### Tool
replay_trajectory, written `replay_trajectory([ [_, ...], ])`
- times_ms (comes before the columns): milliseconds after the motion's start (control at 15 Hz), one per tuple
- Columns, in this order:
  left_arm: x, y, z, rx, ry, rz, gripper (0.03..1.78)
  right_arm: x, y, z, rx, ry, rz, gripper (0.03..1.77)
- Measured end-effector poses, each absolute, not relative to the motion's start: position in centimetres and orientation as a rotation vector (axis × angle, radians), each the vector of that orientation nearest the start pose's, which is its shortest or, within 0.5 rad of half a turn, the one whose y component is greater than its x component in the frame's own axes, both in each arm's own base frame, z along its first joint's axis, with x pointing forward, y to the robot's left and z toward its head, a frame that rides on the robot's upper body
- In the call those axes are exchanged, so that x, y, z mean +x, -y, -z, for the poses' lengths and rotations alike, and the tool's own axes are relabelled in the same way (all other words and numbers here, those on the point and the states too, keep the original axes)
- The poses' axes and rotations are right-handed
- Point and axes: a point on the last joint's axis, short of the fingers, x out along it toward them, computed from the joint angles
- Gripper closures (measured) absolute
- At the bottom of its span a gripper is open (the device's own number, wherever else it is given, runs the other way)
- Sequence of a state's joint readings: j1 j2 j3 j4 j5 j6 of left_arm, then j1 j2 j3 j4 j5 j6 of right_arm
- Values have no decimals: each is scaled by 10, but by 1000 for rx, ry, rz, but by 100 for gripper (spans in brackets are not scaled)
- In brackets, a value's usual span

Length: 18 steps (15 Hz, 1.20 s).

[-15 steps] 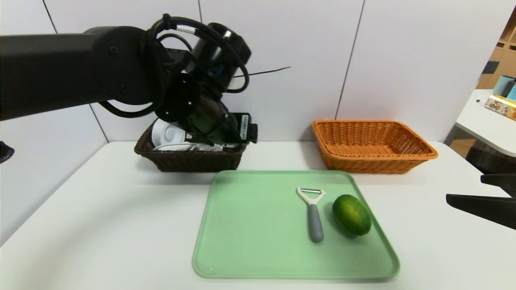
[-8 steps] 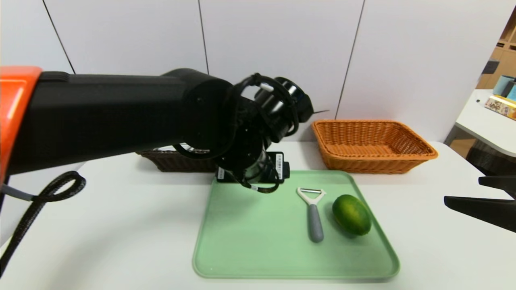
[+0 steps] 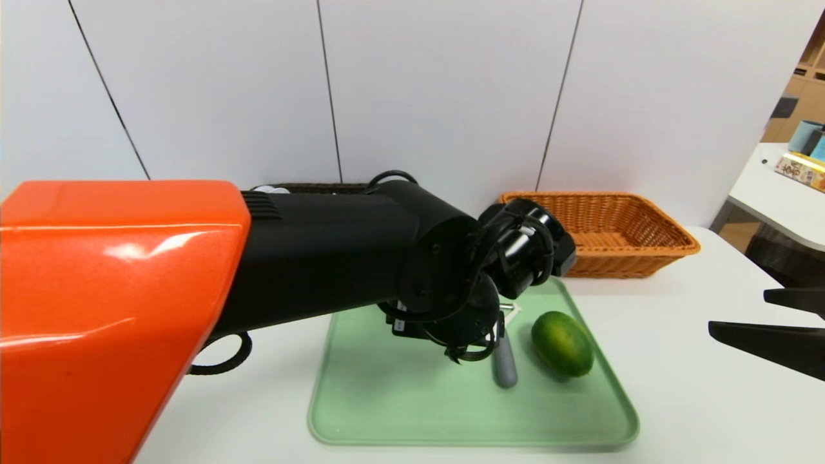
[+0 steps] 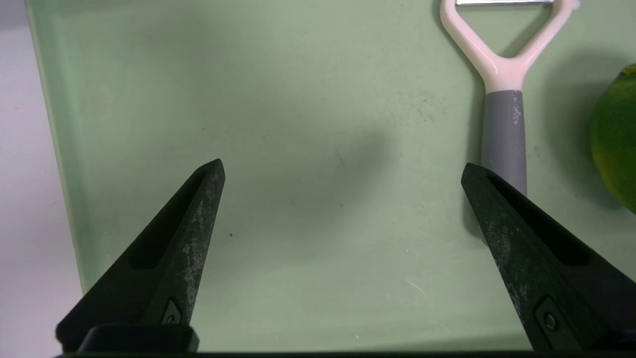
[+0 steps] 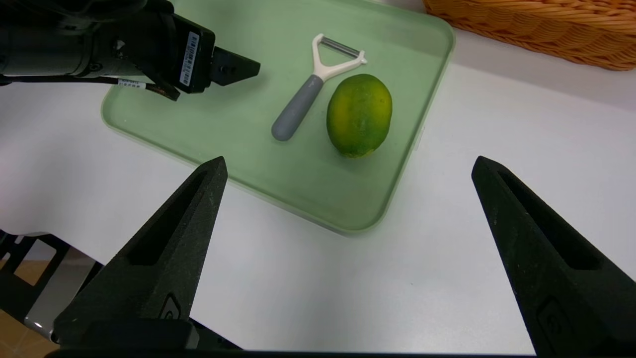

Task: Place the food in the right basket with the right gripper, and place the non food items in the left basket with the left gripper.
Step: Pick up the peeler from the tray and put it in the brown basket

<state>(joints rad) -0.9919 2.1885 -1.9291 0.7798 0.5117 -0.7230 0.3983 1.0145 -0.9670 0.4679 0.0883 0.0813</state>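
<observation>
white surface [image 3: 683, 412], pale wall panels [image 3: 445, 96] behind; l. hand [image 4: 342, 171] spread over green tray [image 3: 399, 412], r. hand [image 5: 350, 166] spread nr. it.

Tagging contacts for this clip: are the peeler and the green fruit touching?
Apart. The right wrist view shows bare tray between the peeler and the green fruit.

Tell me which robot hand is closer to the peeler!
The left. Its open end effector hovers over the tray, beside the peeler's handle. The right end effector waits open, off past the green fruit.
</observation>
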Motion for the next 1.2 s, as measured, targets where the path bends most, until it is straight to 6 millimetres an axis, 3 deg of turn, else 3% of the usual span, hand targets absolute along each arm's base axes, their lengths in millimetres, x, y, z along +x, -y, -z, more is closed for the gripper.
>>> replay_trajectory([
  [1200,235,377,-161,72,-766,243,12,99,-44,-269,-2,-539,-452,10],
])
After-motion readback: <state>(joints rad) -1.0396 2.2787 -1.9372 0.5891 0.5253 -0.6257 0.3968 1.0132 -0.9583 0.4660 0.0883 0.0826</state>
